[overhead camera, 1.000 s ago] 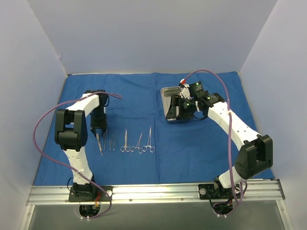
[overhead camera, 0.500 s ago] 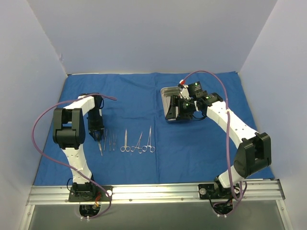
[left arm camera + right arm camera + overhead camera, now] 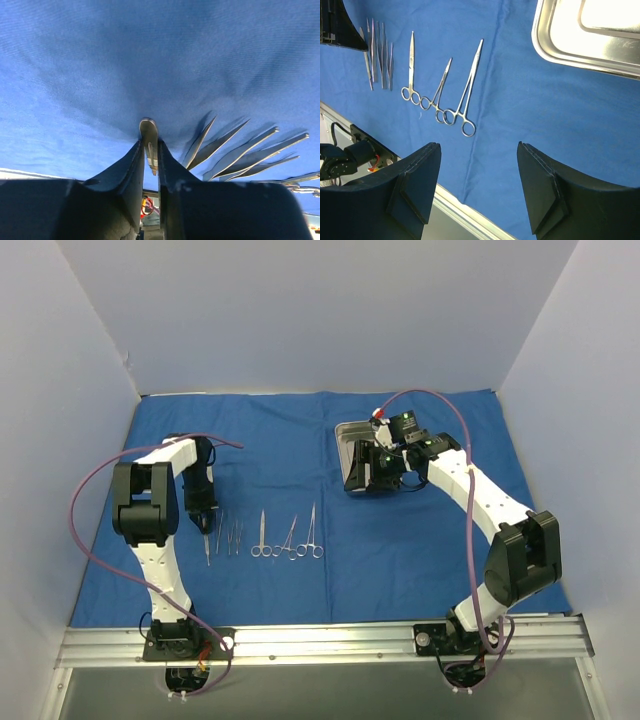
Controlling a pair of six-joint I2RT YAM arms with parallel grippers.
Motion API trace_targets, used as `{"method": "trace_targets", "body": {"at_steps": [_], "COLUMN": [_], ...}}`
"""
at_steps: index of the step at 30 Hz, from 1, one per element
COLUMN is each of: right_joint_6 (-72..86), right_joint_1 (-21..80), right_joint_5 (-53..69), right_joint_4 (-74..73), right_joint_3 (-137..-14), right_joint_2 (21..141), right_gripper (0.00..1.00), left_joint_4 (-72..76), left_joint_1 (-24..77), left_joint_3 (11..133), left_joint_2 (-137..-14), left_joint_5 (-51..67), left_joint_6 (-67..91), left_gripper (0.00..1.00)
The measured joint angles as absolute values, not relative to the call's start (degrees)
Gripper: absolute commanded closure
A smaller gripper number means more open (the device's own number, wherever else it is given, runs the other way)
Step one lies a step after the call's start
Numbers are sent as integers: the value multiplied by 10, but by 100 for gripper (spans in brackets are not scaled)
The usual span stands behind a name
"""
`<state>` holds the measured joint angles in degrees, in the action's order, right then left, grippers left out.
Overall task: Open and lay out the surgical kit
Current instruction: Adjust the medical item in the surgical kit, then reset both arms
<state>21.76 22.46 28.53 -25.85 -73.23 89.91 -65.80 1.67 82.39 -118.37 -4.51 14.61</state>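
Note:
The royal-blue cloth (image 3: pixel 400 540) lies spread flat over the table. My left gripper (image 3: pixel 204 522) is low on it at the left and shut on the blunt end of a silver tweezers (image 3: pixel 149 132), whose tip rests on the cloth (image 3: pixel 208 548). More tweezers (image 3: pixel 228 536) lie just to the right, and they also show in the left wrist view (image 3: pixel 240 152). Three ring-handled instruments (image 3: pixel 290 538) lie in a row further right. My right gripper (image 3: pixel 479 145) is open and empty, held above the steel tray (image 3: pixel 350 440).
The steel tray (image 3: pixel 580 45) looks empty in the right wrist view. The metal rail (image 3: pixel 320 640) runs along the near table edge. Grey walls (image 3: pixel 300 310) enclose the back and sides.
My left arm has drawn in to the left and its gripper has shifted slightly with the tweezers. My right gripper has edged a little left over the tray.

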Motion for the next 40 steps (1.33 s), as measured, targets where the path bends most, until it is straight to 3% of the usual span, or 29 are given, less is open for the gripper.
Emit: {"method": "trace_targets", "body": {"at_steps": [11,13,15,19,21,24,25,31,40], "right_joint_6": [221,221,221,221,221,222,223,224,251], "right_joint_1": [225,225,225,224,224,224,224,224,226], "right_joint_5": [287,288,288,288,287,279,273,231,239], "right_joint_4": [-255,-255,-255,-255,-255,-256,-258,-261,-193], "right_joint_3": [-742,-742,-743,-744,-746,-747,-747,-735,-594], "right_joint_2": [920,923,925,925,925,925,925,922,846], "right_gripper": [37,37,37,35,32,12,1,0,0], "left_joint_4": [-680,-680,-678,-673,-673,-672,-672,-669,-617], "left_joint_1": [11,10,10,8,8,6,6,6,6], "left_joint_3": [865,871,878,888,892,898,900,900,880], "left_joint_2": [-1209,-1212,-1214,-1215,-1215,-1215,-1214,-1155,-910], "left_joint_5": [-70,-78,-88,-99,-102,-102,-100,-85,-25], "left_joint_6": [134,130,128,126,125,126,127,138,185], "left_gripper": [82,72,70,50,46,34,6,6,6]}}
